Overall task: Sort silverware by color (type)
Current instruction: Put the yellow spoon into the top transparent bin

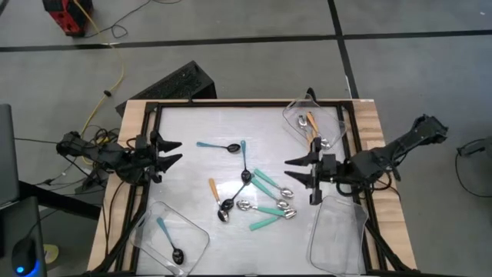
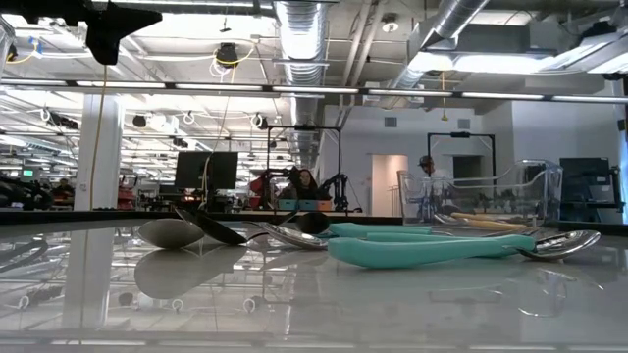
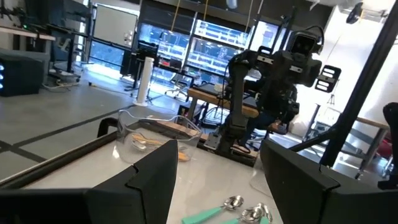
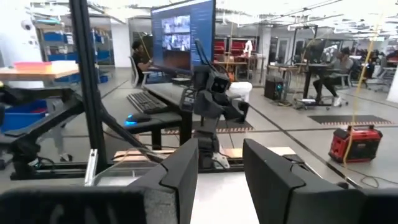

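Loose silverware lies in the middle of the table. There are teal-handled spoons (image 1: 270, 208) (image 2: 422, 250), thin blue-handled spoons (image 1: 217, 145) and an orange-handled spoon (image 1: 214, 188). My right gripper (image 1: 288, 171) (image 4: 221, 168) hangs open above the table, just right of the teal spoons, pointing level toward the table's left. Nothing is between its fingers. My left gripper (image 1: 178, 151) (image 3: 217, 168) waits open over the table's left edge, pointing level toward the right.
A clear tray (image 1: 296, 115) at the far right holds orange-handled spoons (image 1: 314, 127). A clear tray (image 1: 196, 238) at the near left holds one blue-handled spoon (image 1: 168, 239). A third clear tray (image 1: 338, 235) lies at the near right. A black frame (image 1: 231, 104) borders the table.
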Robot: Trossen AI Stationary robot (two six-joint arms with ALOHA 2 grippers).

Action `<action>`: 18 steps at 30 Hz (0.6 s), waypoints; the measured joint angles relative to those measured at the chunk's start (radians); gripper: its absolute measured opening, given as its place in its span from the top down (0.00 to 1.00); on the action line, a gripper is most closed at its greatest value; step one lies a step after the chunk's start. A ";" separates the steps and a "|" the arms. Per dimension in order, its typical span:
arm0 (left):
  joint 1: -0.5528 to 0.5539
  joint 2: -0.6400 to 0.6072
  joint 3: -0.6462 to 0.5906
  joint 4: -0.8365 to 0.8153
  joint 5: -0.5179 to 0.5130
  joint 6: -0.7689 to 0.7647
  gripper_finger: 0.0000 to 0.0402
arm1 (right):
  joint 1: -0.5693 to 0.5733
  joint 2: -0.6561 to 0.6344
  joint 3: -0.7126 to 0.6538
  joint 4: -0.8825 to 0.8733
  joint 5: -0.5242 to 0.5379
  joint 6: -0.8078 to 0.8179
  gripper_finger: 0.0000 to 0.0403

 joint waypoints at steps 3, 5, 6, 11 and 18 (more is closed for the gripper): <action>0.000 0.000 0.000 0.000 0.000 0.007 0.46 | 0.026 0.038 0.000 -0.007 0.003 0.001 0.62; 0.000 0.000 0.000 0.000 -0.001 0.010 0.46 | 0.038 0.069 0.000 0.003 0.009 0.002 0.62; 0.000 0.000 0.000 0.000 -0.001 0.010 0.46 | 0.042 0.083 0.000 0.007 0.009 0.002 0.62; 0.000 0.000 0.000 -0.001 -0.002 0.011 0.46 | 0.050 0.166 0.000 0.070 0.013 0.021 0.62; 0.000 0.000 0.000 -0.002 -0.003 0.017 0.46 | 0.037 0.289 0.000 0.240 0.014 -0.025 0.62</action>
